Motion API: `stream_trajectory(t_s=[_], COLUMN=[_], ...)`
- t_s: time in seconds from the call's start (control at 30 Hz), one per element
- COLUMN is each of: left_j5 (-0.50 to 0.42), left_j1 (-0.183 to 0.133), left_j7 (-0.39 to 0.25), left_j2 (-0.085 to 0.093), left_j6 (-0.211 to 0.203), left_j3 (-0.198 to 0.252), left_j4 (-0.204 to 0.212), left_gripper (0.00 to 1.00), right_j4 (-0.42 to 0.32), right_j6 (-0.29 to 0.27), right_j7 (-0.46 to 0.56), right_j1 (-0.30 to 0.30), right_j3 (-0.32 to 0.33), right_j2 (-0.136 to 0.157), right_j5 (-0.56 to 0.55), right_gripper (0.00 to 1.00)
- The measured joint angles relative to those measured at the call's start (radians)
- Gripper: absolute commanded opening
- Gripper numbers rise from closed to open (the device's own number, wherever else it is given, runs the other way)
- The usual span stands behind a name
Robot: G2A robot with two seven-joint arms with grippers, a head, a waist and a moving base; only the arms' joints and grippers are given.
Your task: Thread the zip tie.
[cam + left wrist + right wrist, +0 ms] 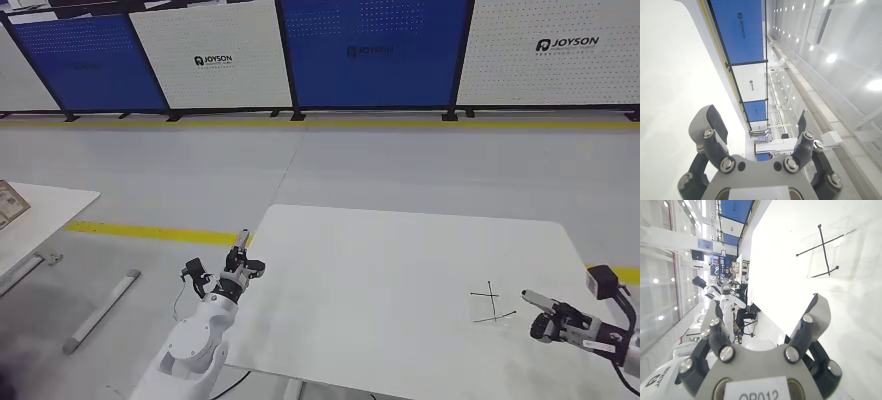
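We see the zip ties (490,303) crossed near the bench's (380,290) right edge, just beside our spread right gripper (533,310); the left gripper (218,255), likewise spread, sits at the left edge.

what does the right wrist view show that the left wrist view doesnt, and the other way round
Right wrist view: three black zip ties lying crossed on a clear tray on the white table, ahead of the open right gripper.
Left wrist view: the open left gripper, empty, by the table's edge, with the yellow floor line beyond it.
Both: the table, blue partition panels and ceiling lights.
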Motion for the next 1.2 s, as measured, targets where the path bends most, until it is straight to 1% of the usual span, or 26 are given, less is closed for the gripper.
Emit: stream_trajectory(t_s=[0.2, 0.27, 0.3, 0.33, 0.4, 0.5, 0.6, 0.63, 0.67, 0.77, 1.1, 1.13, 1.2], left_j5=[0.000, 0.000, 0.000, 0.000, 0.000, 0.000, 0.000, 0.000, 0.000, 0.000, 0.000, 0.000, 0.000], left_j1=[0.000, 0.000, 0.000, 0.000, 0.000, 0.000, 0.000, 0.000, 0.000, 0.000, 0.000, 0.000, 0.000], left_j7=[0.000, 0.000, 0.000, 0.000, 0.000, 0.000, 0.000, 0.000, 0.000, 0.000, 0.000, 0.000, 0.000], left_j2=[0.000, 0.000, 0.000, 0.000, 0.000, 0.000, 0.000, 0.000, 0.000, 0.000, 0.000, 0.000, 0.000], left_j6=[0.000, 0.000, 0.000, 0.000, 0.000, 0.000, 0.000, 0.000, 0.000, 0.000, 0.000, 0.000, 0.000], left_j3=[0.000, 0.000, 0.000, 0.000, 0.000, 0.000, 0.000, 0.000, 0.000, 0.000, 0.000, 0.000, 0.000], left_j4=[0.000, 0.000, 0.000, 0.000, 0.000, 0.000, 0.000, 0.000, 0.000, 0.000, 0.000, 0.000, 0.000], left_gripper=[1.00, 1.00, 1.00, 1.00, 1.00, 1.00, 1.00, 1.00, 1.00, 1.00, 1.00, 1.00, 1.00], right_j4=[-0.003, 0.001, 0.013, 0.028, 0.047, 0.069, 0.082, 0.091, 0.099, 0.104, 0.103, 0.110, 0.129], right_j6=[-0.003, -0.031, -0.038, -0.036, -0.028, -0.045, -0.070, -0.077, -0.078, -0.077, -0.079, -0.090, -0.093], right_j7=[0.003, 0.054, 0.084, 0.105, 0.109, 0.106, 0.106, 0.106, 0.106, 0.106, 0.106, 0.106, 0.106], right_j1=[0.003, 0.038, 0.053, 0.072, 0.100, 0.135, 0.173, 0.192, 0.204, 0.210, 0.210, 0.220, 0.246], right_j3=[-0.001, -0.003, -0.017, -0.046, -0.077, -0.133, -0.216, -0.255, -0.275, -0.282, -0.283, -0.295, -0.324], right_j2=[0.002, 0.017, 0.025, 0.039, 0.061, 0.103, 0.149, 0.167, 0.177, 0.181, 0.180, 0.181, 0.184], right_j5=[-0.003, -0.038, -0.050, -0.070, -0.105, -0.136, -0.185, -0.209, -0.212, -0.186, -0.184, -0.180, -0.187], right_gripper=[1.00, 1.00, 1.00, 1.00, 1.00, 1.00, 1.00, 1.00, 1.00, 1.00, 1.00, 1.00, 1.00])
